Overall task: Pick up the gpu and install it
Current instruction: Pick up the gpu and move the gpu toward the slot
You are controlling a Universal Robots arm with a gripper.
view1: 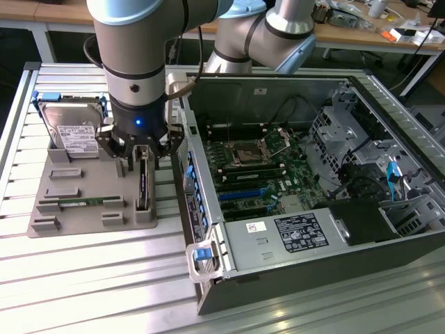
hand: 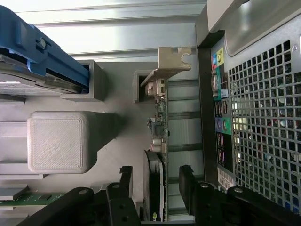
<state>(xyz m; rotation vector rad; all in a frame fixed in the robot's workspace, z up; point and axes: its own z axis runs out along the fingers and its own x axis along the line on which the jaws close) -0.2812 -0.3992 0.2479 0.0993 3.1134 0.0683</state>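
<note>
The gpu point(view1: 143, 186) is a thin black card standing on edge in a slot of the grey holder point(view1: 69, 177), at the exterior view's left of the computer case. In the wrist view the gpu point(hand: 159, 127) runs away from the camera, its silver-beige bracket point(hand: 171, 63) at the far end. My gripper point(view1: 142, 158) hangs straight above the card. The gripper point(hand: 156, 181) straddles the card's near end, one black finger point(hand: 126, 178) on each side. A gap shows between each finger and the card, so the gripper is open.
A silver hard drive point(view1: 73, 132) with blue rails stands at the holder's back, and a green memory stick point(view1: 82, 202) lies in its front. The open computer case point(view1: 389, 118) shows the motherboard with blue slots point(view1: 243, 191). The case's rear panel point(hand: 221, 122) stands close beside the card.
</note>
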